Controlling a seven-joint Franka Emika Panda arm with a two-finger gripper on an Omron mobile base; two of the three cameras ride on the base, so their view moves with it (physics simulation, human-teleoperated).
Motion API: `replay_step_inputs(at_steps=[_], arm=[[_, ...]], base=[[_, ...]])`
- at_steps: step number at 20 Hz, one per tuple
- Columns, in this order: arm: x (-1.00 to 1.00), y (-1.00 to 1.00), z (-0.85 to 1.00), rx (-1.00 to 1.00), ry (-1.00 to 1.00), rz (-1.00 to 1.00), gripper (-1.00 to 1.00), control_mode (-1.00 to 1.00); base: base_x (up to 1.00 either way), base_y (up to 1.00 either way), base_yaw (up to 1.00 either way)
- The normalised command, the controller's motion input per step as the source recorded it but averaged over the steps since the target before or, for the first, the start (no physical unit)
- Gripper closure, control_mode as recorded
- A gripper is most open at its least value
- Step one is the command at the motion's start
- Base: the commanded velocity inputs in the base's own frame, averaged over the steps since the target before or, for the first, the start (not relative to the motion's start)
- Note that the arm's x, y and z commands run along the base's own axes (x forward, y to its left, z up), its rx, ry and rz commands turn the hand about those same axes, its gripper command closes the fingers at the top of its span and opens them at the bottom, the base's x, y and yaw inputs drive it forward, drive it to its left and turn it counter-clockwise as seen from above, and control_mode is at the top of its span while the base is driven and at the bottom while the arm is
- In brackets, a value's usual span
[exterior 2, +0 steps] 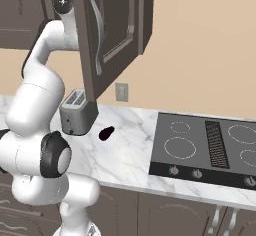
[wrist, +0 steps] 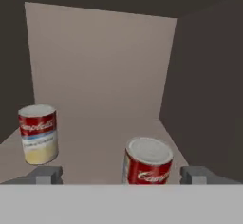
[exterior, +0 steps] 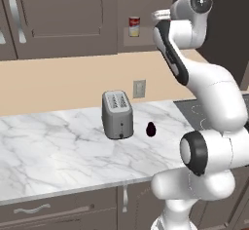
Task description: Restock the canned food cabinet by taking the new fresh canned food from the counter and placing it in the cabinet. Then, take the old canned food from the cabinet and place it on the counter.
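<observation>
Nearest the hand camera: the gripper, two grey fingertips set wide apart at the bottom edge, one at 7 o'clock and one at 5 o'clock. Nothing is clamped between them.

Beyond the tips, right of centre at about 6 o'clock, stands a red-and-white can. It sits upright on the shelf board, top lid showing, with clear gaps to both fingertips. The jaws are not around it.

A second can stands at 9 o'clock in the hand view, further back on the same shelf, red band above and pale yellow below. Upright, well apart from the first can.

Both are inside the cabinet: pale back wall, dark side walls, flat shelf floor.

Left base view: one can is visible in the open compartment at 12 o'clock, with the arm's upper links raised just beside it at 1 o'clock. I cannot tell which of the two cans this is.

On the counter at centre stands a grey toaster with two slots. A small dark object lies near it at 3 o'clock; too small to identify. A wall outlet sits behind the toaster.

Right base view: black cooktop at 4 o'clock, set into the counter. A cabinet door hangs open at 11 o'clock and hides the hand.
</observation>
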Motion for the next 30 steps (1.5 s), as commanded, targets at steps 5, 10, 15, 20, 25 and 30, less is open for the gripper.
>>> replay_step_inputs(at_steps=[5,10,15,20,25,30], arm=[[-0.47,0.82,0.21,0.0,-0.19,0.04,-1.0,-1.0],[-0.11,0.78,0.07,0.0,-0.04,0.09,-1.0,-1.0],[0.14,0.19,-0.03,0.01,0.07,0.14,-1.0,-1.0],[0.23,-0.24,0.0,0.06,0.17,0.18,-1.0,-1.0],[0.01,0.01,-0.07,-0.01,0.0,0.03,-1.0,-1.0],[0.15,-0.03,-0.09,0.0,0.08,0.0,-1.0,-1.0]], base=[[0.0,0.0,0.0],[0.0,0.0,0.0],[0.0,0.0,0.0],[0.0,0.0,0.0],[0.0,0.0,0.0],[0.0,0.0,0.0]])
